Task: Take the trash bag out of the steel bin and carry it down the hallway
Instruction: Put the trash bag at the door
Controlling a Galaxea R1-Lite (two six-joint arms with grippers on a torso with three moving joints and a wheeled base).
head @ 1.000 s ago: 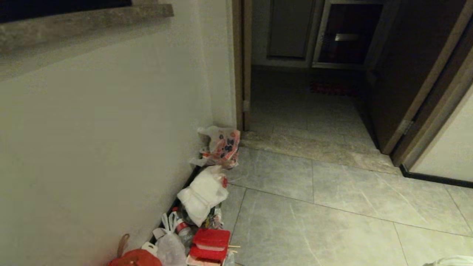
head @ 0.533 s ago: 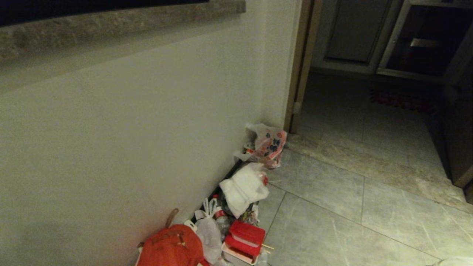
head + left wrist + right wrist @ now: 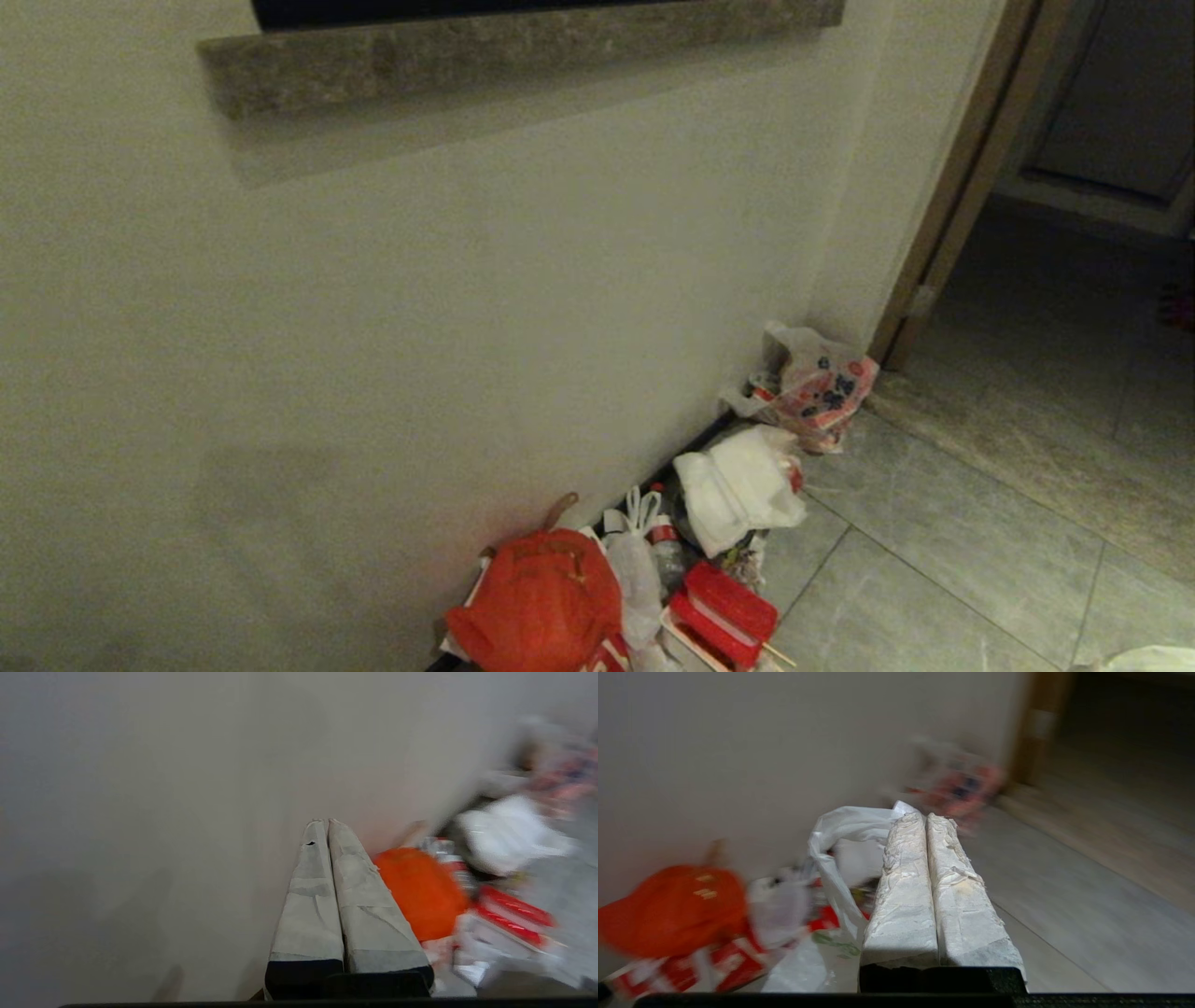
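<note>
Head view: off-white wall (image 3: pixel 373 327) filling most of frame, grey tiled hallway floor (image 3: pixel 934 579) at right, doorway (image 3: pixel 943 187) beyond. Rubbish heaped along wall base: orange-red tied bag (image 3: pixel 537 607), red box (image 3: pixel 724 616), white wrapped bundle (image 3: pixel 738 485), clear bag with red-and-blue print (image 3: pixel 822 387) nearest door frame. Right wrist view: right gripper (image 3: pixel 924 817) fully closed, taped fingers pressed together, trash bag (image 3: pixel 840 835) draped against its side and hanging below; clamp point itself not visible. Left wrist view: left gripper (image 3: pixel 325 821) closed, holding nothing, pointed at wall beside orange-red bag. Steel bin not visible in any view.
</note>
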